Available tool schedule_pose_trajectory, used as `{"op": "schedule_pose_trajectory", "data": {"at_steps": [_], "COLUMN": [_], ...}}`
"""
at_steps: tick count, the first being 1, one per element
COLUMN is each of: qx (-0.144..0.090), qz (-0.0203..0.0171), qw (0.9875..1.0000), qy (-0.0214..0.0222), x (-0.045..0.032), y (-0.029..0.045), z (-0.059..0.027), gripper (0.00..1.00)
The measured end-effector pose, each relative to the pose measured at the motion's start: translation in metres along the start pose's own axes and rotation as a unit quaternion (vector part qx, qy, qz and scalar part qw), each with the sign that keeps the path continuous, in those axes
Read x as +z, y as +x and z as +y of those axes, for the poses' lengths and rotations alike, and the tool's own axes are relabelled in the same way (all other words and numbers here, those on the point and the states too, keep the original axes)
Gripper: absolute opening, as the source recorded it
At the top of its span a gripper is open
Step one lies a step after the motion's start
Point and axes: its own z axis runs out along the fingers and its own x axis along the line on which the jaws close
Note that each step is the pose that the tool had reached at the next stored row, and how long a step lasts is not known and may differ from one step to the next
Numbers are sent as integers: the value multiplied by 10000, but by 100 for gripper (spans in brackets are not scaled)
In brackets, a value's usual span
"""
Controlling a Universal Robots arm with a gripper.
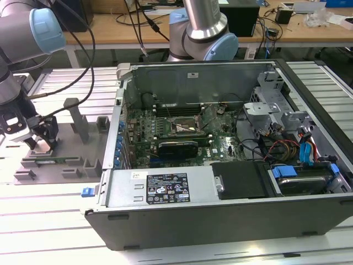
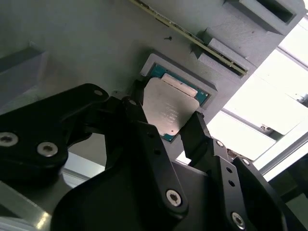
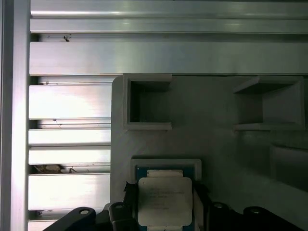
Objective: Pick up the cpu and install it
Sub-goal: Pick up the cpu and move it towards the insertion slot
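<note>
The cpu [image 2: 168, 108], a flat square chip with a shiny silver top and green rim, lies in a shallow square recess of the grey fixture plate [image 3: 216, 144]. My gripper [image 2: 166, 120] straddles it, one black finger [image 2: 137, 113] beside each opposite edge, closing on the chip. In the first wrist view the cpu [image 3: 164, 199] shows between the same fingers, gripper [image 3: 164, 204] low over it. In the exterior view my gripper [image 1: 41, 144] hangs over the grey plate [image 1: 66, 165] at the exterior view's left, beside the open computer case [image 1: 220, 165]. The board's dark socket frame [image 1: 185, 128] stands open inside the case.
A long memory stick [image 2: 192, 41] lies edge-on in a slot of the plate near the cpu. Upright grey posts [image 1: 77, 118] rise from the plate. A second arm's base [image 1: 204, 33] stands behind the case. Cables and drive bays [image 1: 298, 160] fill the case's right side.
</note>
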Motion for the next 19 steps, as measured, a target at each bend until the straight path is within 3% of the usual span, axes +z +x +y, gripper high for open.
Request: {"op": "schedule_pose_trajectory", "data": {"at_steps": [14,19], "qx": [0,2], "qz": [-1,0], "qw": [10000,10000], "qy": [-10,-53], "x": [-33,-36], "y": [-2,-1], "z": [2,2], "gripper": [55,55]}}
